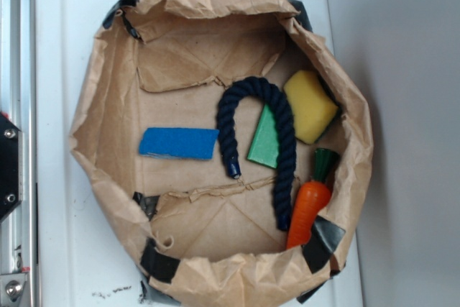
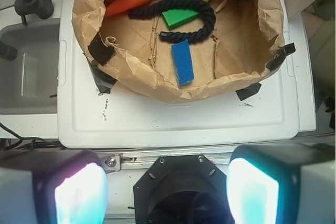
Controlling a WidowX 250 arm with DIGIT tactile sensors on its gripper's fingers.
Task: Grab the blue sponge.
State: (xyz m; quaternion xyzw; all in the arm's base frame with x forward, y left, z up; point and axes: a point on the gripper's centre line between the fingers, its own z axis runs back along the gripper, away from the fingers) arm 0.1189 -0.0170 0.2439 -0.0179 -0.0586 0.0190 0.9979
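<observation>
The blue sponge (image 1: 179,143) (image 2: 182,61) is a flat bright blue rectangle lying on the floor of a brown paper bag (image 1: 100,141) (image 2: 126,74), near the bag's left wall in the exterior view. My gripper (image 2: 167,192) does not show in the exterior view. In the wrist view its two fingers (image 2: 79,192) stand wide apart at the bottom corners, open with nothing between them. It hangs high over the robot's black base, well short of the bag and the sponge.
In the bag also lie a dark navy rope (image 1: 269,131), a green wedge sponge (image 1: 264,141), a yellow sponge (image 1: 310,106) and a toy carrot (image 1: 309,206). The bag sits on a white lid (image 1: 57,70). A grey tub (image 2: 26,66) stands beside it.
</observation>
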